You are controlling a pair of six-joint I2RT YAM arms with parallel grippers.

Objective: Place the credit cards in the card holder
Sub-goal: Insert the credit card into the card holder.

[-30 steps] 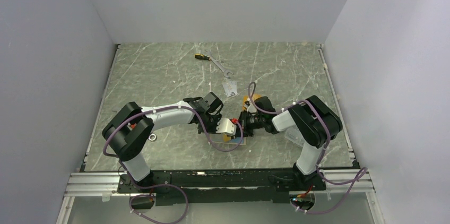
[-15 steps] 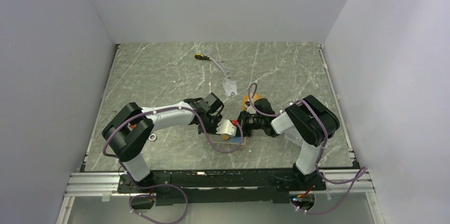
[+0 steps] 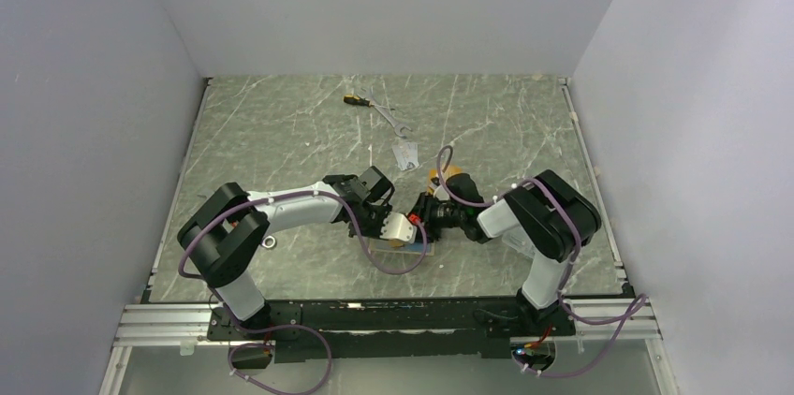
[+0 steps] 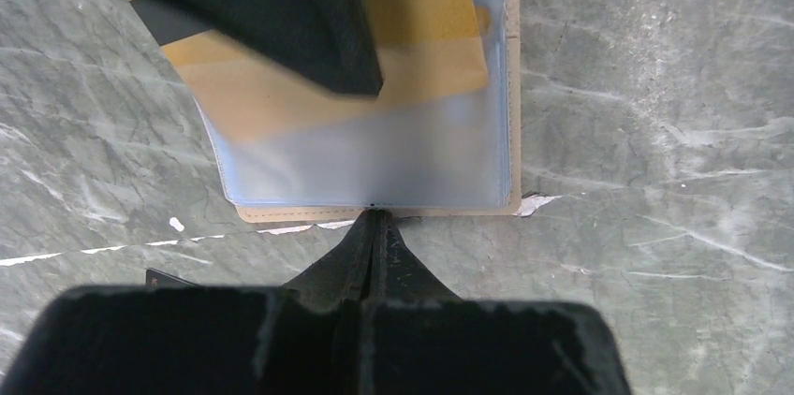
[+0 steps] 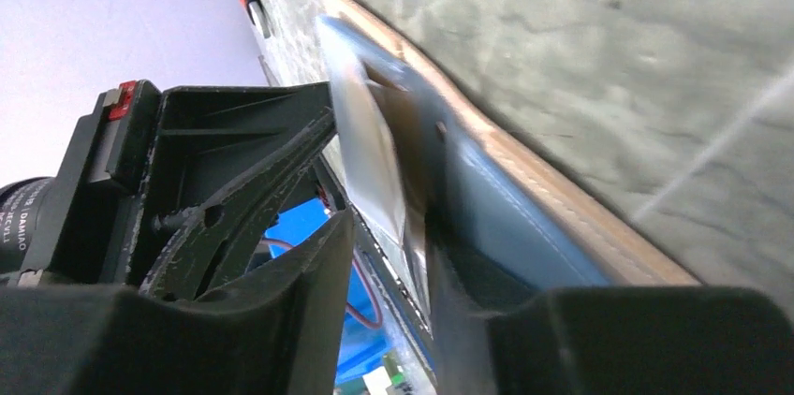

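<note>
The tan card holder (image 4: 281,214) lies open on the table, its clear sleeve (image 4: 374,161) facing up with an orange card (image 4: 421,30) tucked inside. My left gripper (image 4: 374,219) is shut, its tips pressing on the holder's near edge. The right gripper (image 5: 389,236) is open, and the clear sleeve's edge (image 5: 370,161) stands in the gap, leaning on one finger above the holder's blue panel (image 5: 506,189). In the top view both grippers (image 3: 412,226) meet over the holder (image 3: 405,246) and hide most of it. A silver card (image 3: 404,153) lies flat further back.
A yellow-and-black screwdriver (image 3: 353,99) and a wrench (image 3: 391,118) lie near the back of the marble table. An orange object (image 3: 438,176) sits behind the right wrist, partly covered by its cable. A small metal ring (image 3: 269,242) rests by the left arm.
The right gripper's jaws have come apart from shut. The right wrist has shifted slightly over the holder.
</note>
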